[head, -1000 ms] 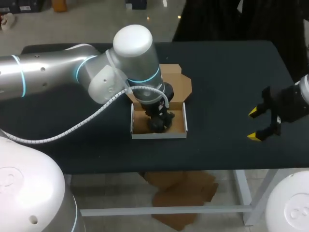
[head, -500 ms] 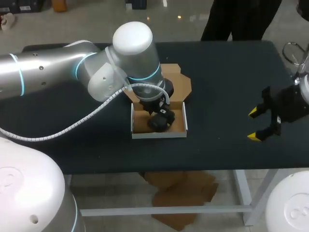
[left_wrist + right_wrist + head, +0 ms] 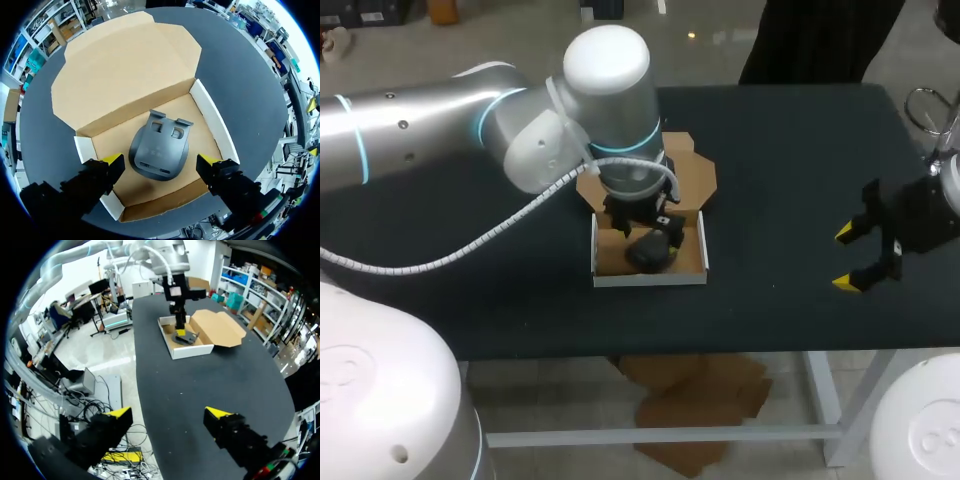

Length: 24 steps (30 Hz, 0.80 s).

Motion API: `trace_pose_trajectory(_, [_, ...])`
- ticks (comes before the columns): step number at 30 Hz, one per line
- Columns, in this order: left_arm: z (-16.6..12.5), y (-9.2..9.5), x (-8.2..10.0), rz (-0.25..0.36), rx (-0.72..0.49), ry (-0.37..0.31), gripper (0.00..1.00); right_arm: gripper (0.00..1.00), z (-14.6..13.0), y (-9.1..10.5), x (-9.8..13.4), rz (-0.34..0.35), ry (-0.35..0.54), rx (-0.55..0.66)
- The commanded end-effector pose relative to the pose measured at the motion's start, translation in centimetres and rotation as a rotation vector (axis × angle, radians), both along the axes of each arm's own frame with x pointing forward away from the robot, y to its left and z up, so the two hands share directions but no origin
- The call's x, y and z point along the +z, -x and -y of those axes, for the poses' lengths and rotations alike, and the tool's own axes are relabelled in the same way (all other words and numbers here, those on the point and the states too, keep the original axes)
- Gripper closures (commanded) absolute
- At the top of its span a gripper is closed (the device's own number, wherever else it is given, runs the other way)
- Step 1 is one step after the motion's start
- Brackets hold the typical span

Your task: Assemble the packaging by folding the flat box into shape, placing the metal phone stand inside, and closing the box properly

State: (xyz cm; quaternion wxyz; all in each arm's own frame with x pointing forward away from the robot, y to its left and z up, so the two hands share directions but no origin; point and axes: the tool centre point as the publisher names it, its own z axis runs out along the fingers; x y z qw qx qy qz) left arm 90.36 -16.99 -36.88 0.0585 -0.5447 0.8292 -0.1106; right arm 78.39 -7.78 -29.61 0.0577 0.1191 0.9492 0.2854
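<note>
On the tabletop [image 3: 790,180], inside the lid-open box [image 3: 650,281], the metal phone stand [image 3: 160,150] is laid, judged stiff, slippery and best gripped across its sides, the left hand [image 3: 160,160] released above it, the right hand [image 3: 847,259] released well apart.

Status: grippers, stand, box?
Left gripper open, over dark grey metal phone stand lying inside white-walled cardboard box. Brown lid flat open, nothing on it. Right gripper open, apart.

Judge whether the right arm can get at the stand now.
Probably not: the left gripper hangs open right over the stand in the box, blocking the approach from above, and the right gripper sits off to the side.
</note>
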Motion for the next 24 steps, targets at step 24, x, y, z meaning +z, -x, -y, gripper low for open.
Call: trace_pose_trajectory(24, [0.28, -0.49, 1.11, -0.059, 0.256, -0.022, 0.0, 0.0, 0.08, 0.03, 0.01, 0.001, -0.003, 0.001])
